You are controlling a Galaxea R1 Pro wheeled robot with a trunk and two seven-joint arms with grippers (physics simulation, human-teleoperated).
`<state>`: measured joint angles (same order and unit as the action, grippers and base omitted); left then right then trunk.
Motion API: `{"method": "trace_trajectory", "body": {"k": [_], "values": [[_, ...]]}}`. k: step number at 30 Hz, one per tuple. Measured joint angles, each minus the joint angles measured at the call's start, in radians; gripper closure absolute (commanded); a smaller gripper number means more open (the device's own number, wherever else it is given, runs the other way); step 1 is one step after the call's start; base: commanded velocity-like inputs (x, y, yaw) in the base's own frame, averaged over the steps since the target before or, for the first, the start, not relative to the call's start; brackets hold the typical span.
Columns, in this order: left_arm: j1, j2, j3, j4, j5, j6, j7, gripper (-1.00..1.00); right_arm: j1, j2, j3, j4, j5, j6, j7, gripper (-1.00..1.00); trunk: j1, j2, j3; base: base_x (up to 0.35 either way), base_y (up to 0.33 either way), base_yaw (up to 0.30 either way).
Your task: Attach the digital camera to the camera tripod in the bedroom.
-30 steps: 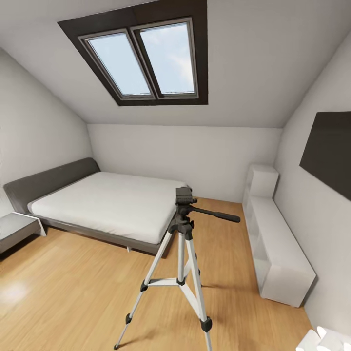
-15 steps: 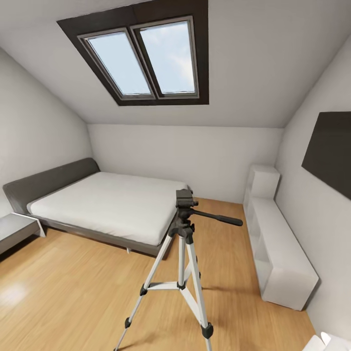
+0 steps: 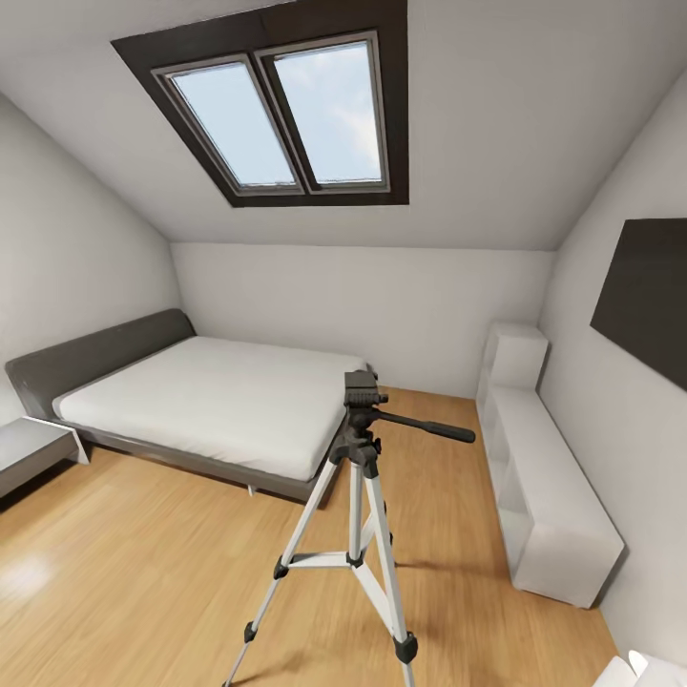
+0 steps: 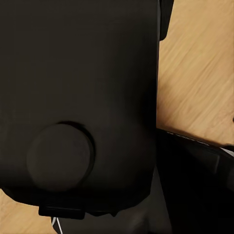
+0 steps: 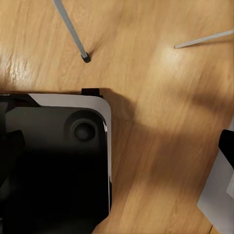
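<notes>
2 grippers: the right's fingertips are wide apart; whether the left's are apart or together cannot be told. Digital camera unseen, possibly carried. Right wrist view looks down on wood floor (image 5: 161, 122) and 2 silver tripod legs. Camera tripod (image 3: 355, 477) stands upright just ahead, near bed (image 3: 210, 401), head bare, handle pointing right. Advice: stop short of the legs. White shelf unit (image 3: 534, 477): open compartments appear empty.

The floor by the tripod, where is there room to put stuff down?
Bare wood floor spreads wide between the camera tripod, the grey bed and the low side table. A narrower strip runs between the tripod and the white shelf unit. It is crowded between the tripod's spread legs, and where its head stands close to the bed's corner.
</notes>
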<state>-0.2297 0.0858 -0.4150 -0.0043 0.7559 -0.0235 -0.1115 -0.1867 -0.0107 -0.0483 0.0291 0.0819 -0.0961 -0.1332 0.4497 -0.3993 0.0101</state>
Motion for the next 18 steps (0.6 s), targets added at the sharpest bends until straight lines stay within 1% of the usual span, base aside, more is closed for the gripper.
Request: {"method": "trace_trajectory", "body": {"k": [18], "values": [[0.000, -0.001, 0.000, 0.000, 0.000, -0.001, -0.002, 1.00, 0.000, 0.000, 0.000, 0.000, 0.003, -0.002, -0.001, -1.00, 0.000, 0.000, 0.000, 0.000, 0.000, 0.000]]}}
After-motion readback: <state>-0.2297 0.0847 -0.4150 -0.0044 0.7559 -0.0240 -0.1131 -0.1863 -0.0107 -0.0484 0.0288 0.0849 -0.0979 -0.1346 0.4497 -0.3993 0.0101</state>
